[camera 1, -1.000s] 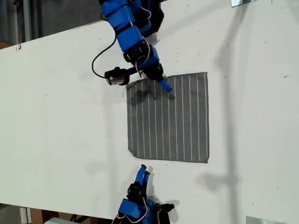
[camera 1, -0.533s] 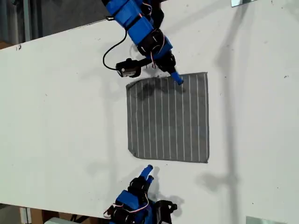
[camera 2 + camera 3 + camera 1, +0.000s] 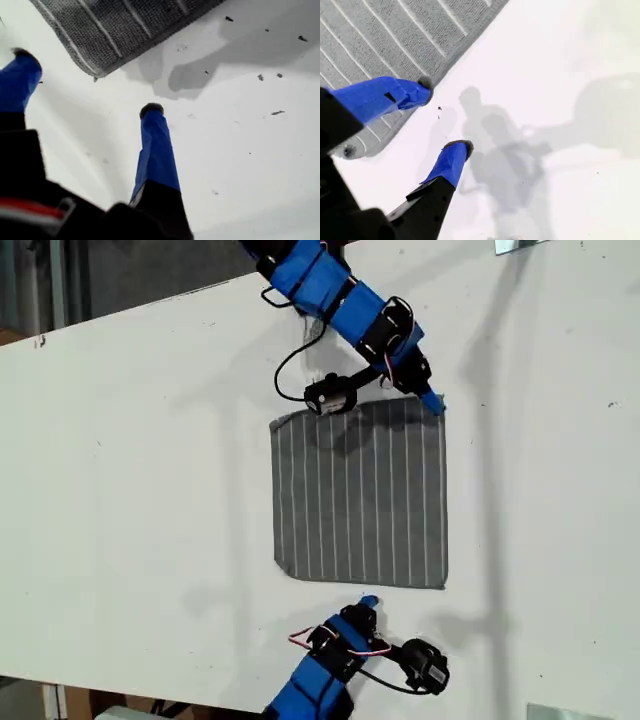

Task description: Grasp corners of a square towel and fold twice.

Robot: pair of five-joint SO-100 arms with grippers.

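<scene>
Exterior view is showing the towel (image 3: pixel 360 500) lying flat and unfolded near the middle of the white worktop (image 3: pixel 130 490). My second tool (image 3: pixel 432 402) is reaching the towel's corner toward the worktop's far edge, on the exterior view's right. My first tool (image 3: pixel 368 602) is hanging just off the towel's near edge.

First wrist view is showing my first tool (image 3: pixel 85 80) with its jaws spread wide over bare worktop (image 3: pixel 240 150), gripping nothing, the towel (image 3: pixel 115 30) corner (image 3: pixel 95 75) just beyond them.

Second wrist view is showing my second tool (image 3: pixel 442 115) parted and empty, one fingertip (image 3: pixel 417 90) hanging over the towel (image 3: pixel 380 40) edge, the other over worktop.
</scene>
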